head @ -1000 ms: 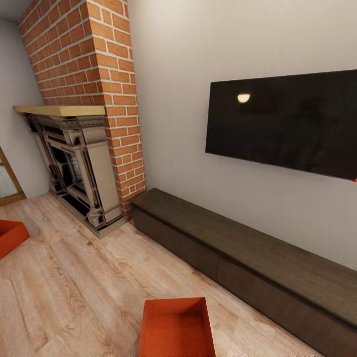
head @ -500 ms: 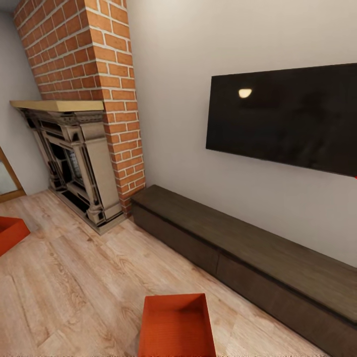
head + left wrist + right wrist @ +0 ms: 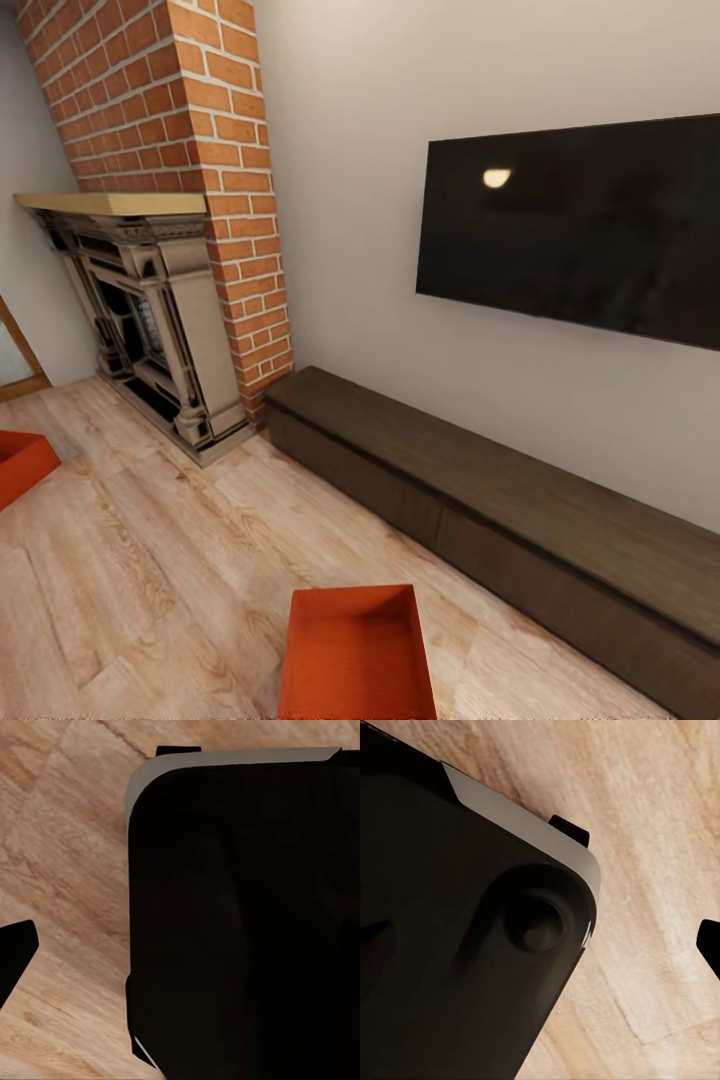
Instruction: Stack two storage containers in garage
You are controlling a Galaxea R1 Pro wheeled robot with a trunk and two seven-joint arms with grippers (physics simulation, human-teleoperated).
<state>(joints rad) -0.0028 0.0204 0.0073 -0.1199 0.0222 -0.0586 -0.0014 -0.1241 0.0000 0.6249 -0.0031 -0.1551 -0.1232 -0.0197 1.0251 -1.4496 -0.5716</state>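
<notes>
While both red-orange open-topped rectangular bins sit on the light wood plank floor (image 3: 150, 560), nearest (image 3: 357, 655) just ahead, other (image 3: 20, 465) far left, approach w/ base squared to it; jaw states can't be told.

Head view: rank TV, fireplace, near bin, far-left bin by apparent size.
1. TV
2. fireplace
3. near bin, cut by the frame edge and closest, so it looks inflated
4. far-left bin, mostly cropped

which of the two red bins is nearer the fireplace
The storage container at the head view's left edge; the other container sits further away, beside the long cabinet.
</notes>
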